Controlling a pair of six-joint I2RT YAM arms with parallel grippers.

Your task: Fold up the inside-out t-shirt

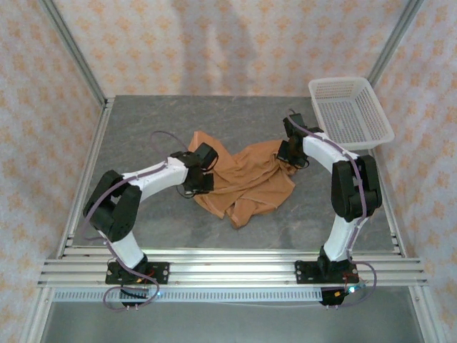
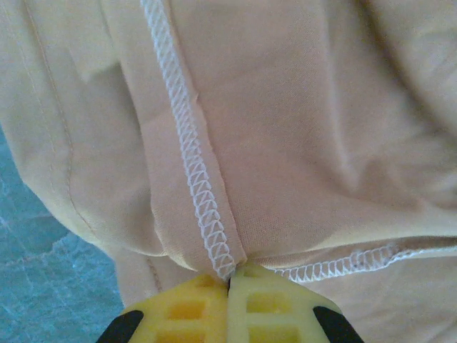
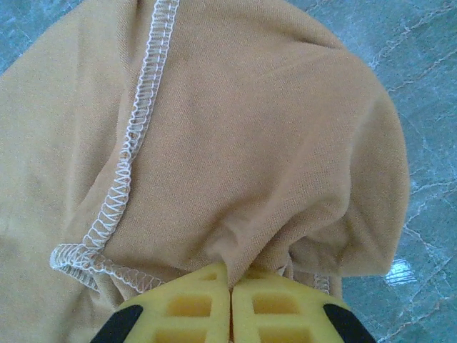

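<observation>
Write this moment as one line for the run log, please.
phase: grasp | left gripper: shut on t-shirt seam | right gripper: shut on t-shirt fabric | t-shirt: crumpled on table, not yet folded

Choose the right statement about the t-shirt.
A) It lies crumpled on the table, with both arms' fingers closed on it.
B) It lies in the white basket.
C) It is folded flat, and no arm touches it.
A: the t-shirt is bunched on the table, and the left fingers and the right fingers pinch its fabric.
</observation>
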